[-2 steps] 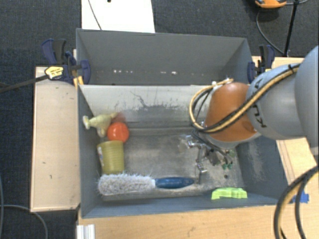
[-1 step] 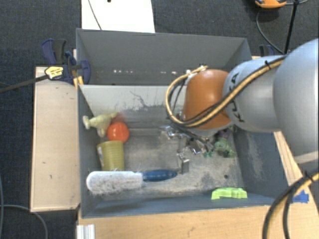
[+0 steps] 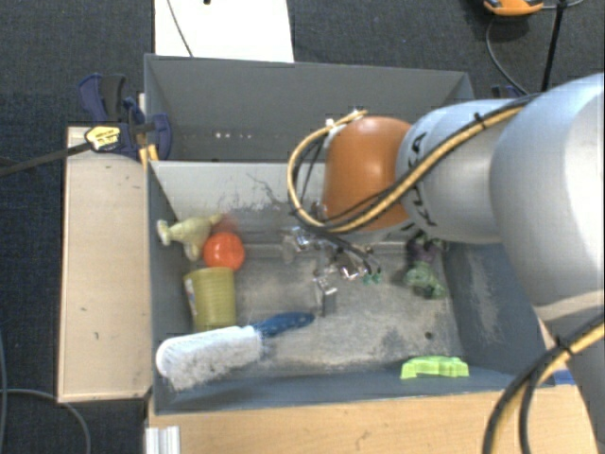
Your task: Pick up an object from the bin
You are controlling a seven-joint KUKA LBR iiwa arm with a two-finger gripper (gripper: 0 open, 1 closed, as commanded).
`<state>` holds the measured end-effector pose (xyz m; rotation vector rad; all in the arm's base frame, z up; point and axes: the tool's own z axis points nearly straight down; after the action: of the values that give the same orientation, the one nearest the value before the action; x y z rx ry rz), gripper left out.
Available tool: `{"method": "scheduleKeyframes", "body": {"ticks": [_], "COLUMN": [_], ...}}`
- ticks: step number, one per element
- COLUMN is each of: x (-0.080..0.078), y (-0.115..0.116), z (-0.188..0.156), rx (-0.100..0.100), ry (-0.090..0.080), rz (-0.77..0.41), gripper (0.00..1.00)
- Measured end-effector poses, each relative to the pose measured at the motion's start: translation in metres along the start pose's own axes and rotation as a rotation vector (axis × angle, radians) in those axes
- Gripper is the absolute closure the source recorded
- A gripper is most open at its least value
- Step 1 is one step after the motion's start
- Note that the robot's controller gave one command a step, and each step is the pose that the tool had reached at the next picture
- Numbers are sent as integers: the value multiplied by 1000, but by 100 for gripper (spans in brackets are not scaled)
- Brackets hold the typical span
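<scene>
- White-bristled brush with a blue handle lay flat along the front-left of the bin. Its bristle head was toward the left wall and its handle tip pointed at the middle of the floor.
- The gripper hung low over the bare grey floor near the bin's middle. It was just past that handle tip and apart from it.
- Whether the gripper was spread or pressed together could not be told.
- The arm came in from the right, with an orange cover and looped cables at its wrist.
- By the left wall an olive-green cup sat just behind the brush. An orange ball lay next to it toward the back, just beside a pale yellow toy.
- A dark green and purple thing lay to the right of the gripper in the view, near it.
- A bright green flat piece lay at the front-right edge, well apart from the brush.
</scene>
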<state>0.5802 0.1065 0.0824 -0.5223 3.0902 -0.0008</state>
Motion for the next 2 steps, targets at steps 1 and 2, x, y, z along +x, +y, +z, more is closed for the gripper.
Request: {"method": "scheduleKeyframes", "body": {"ticks": [1, 2], "x": [-9, -17], "y": [10, 66], "z": [8, 9], "rx": [1, 2], "ry": [3, -1], "rz": [-36, -113], "gripper": [0, 0]}}
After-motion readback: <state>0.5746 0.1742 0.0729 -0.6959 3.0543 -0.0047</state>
